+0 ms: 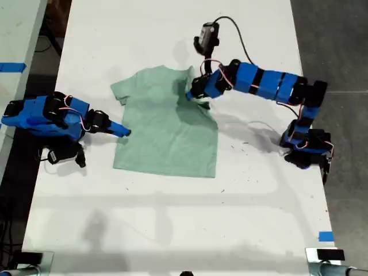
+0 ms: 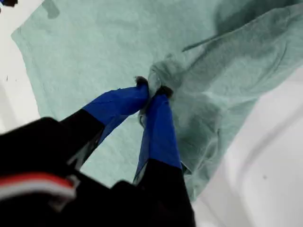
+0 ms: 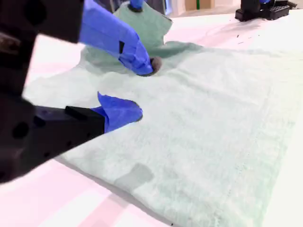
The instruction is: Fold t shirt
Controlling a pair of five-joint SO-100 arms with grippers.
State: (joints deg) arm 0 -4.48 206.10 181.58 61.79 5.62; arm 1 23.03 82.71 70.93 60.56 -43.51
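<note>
First wrist view: my first gripper [image 2: 152,91] pinches a bunched sleeve of the t shirt [image 1: 164,123]. My second gripper [image 3: 137,90] sits spread, fingertips on the shirt's edge at exterior view's left.

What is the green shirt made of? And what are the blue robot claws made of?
The t shirt looks like soft knit cloth, probably cotton: matte, and it bunches into wrinkles where my first gripper pinches it. The claws, as on my second gripper, look like hard blue plastic, smooth and slightly shiny with sharp edges; the first gripper's fingers may be wrapped in blue tape. I cannot be sure.
</note>
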